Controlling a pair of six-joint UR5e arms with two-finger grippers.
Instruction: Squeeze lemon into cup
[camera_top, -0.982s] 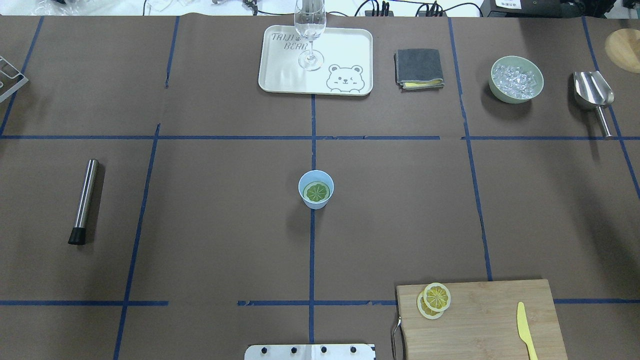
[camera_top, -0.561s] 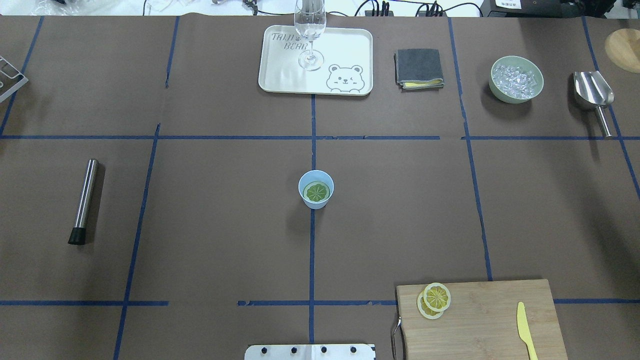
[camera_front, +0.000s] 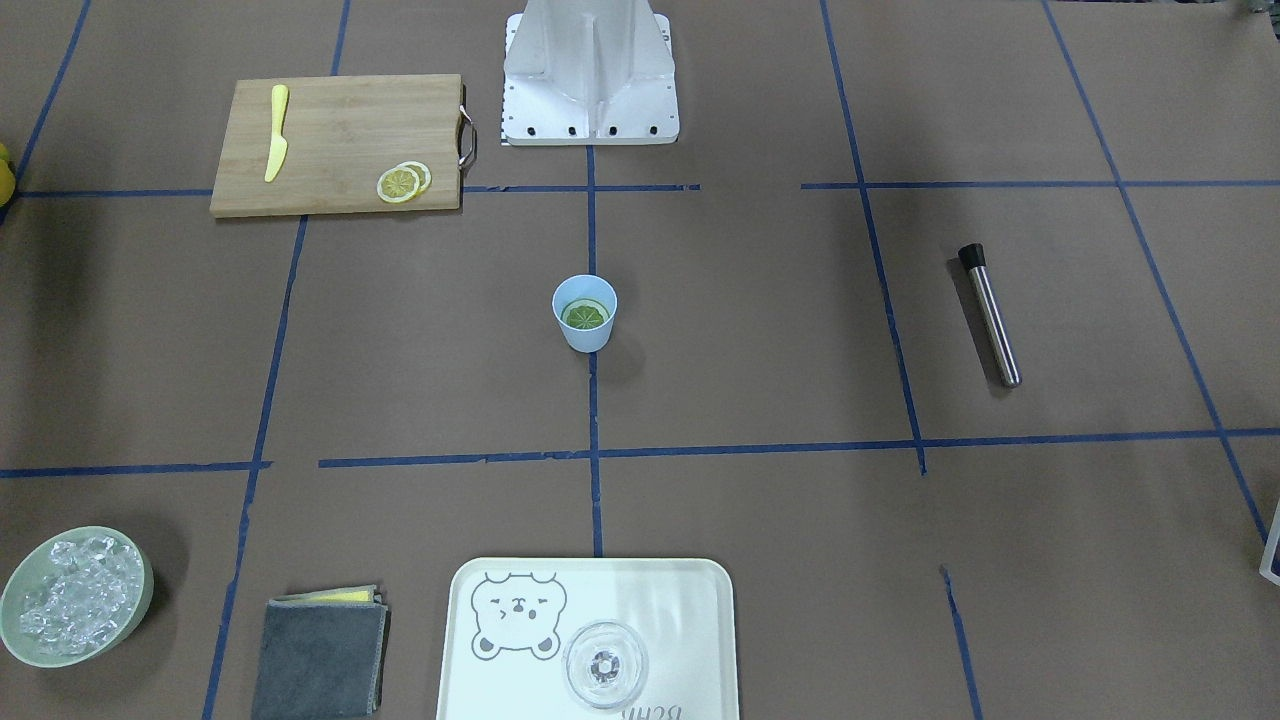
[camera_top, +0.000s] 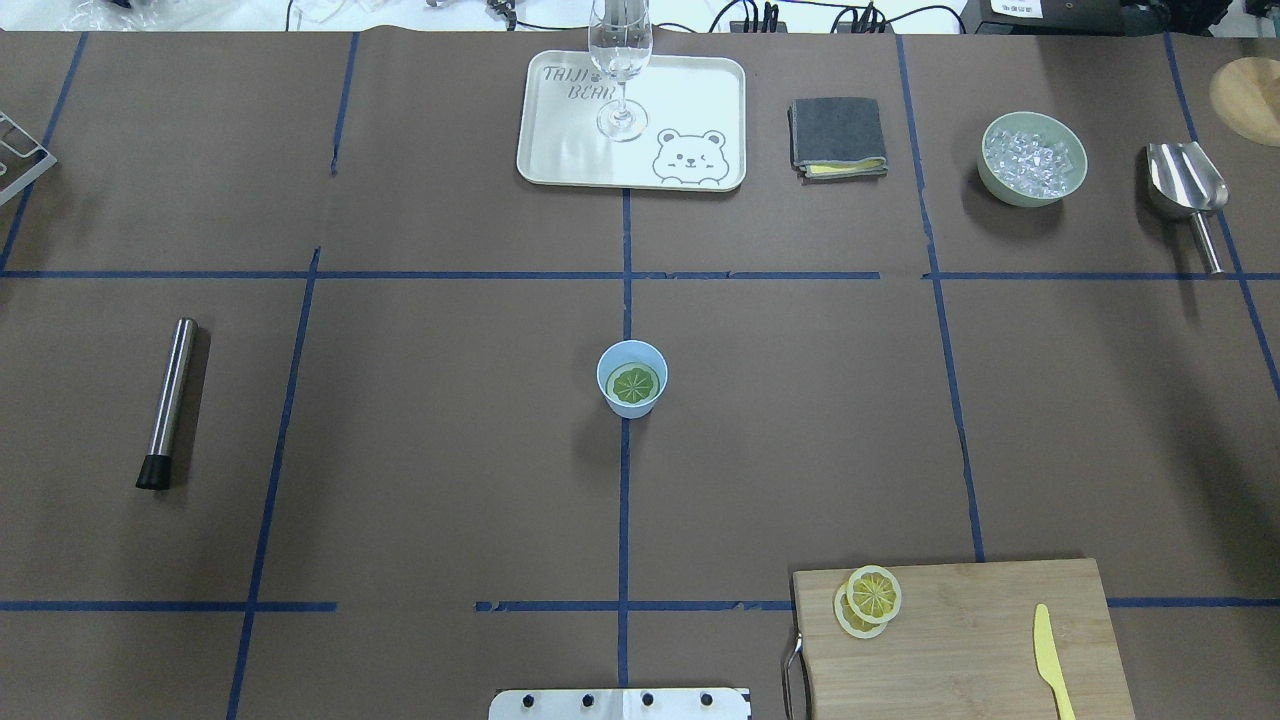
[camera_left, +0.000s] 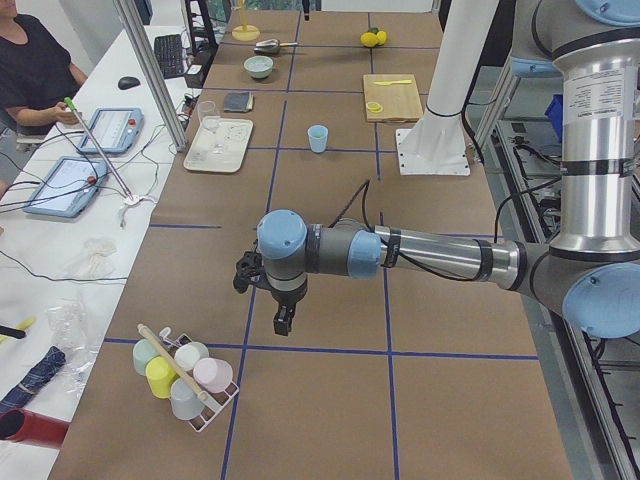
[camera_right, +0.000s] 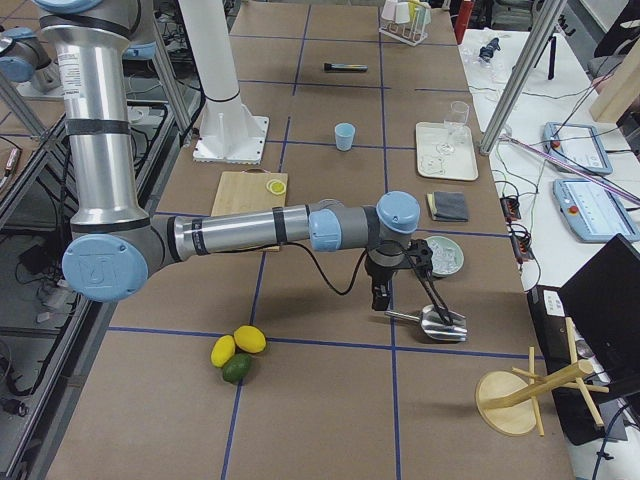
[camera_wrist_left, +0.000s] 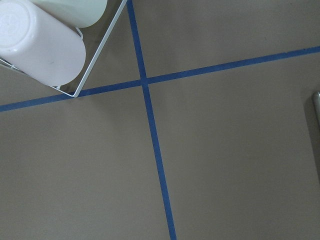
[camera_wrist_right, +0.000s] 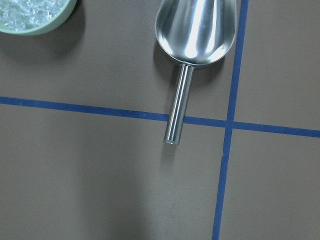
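Note:
The light-blue cup (camera_top: 632, 378) stands at the table's middle, also in the front-facing view (camera_front: 585, 312). A lime slice (camera_top: 634, 384) lies flat inside it. Two lemon slices (camera_top: 868, 600) overlap on the cutting board's corner. My left gripper (camera_left: 284, 321) shows only in the exterior left view, hovering over the table's left end near a cup rack, far from the cup. My right gripper (camera_right: 378, 298) shows in the exterior right view, above the scoop's handle. I cannot tell whether either is open or shut.
A wooden cutting board (camera_top: 980, 640) with a yellow toy knife (camera_top: 1048, 655) is front right. A metal muddler (camera_top: 168, 402) lies left. At the back are a tray (camera_top: 690, 100) with a clear glass (camera_top: 621, 70), a grey cloth (camera_top: 838, 137), an ice bowl (camera_top: 1033, 158) and a scoop (camera_top: 1188, 190).

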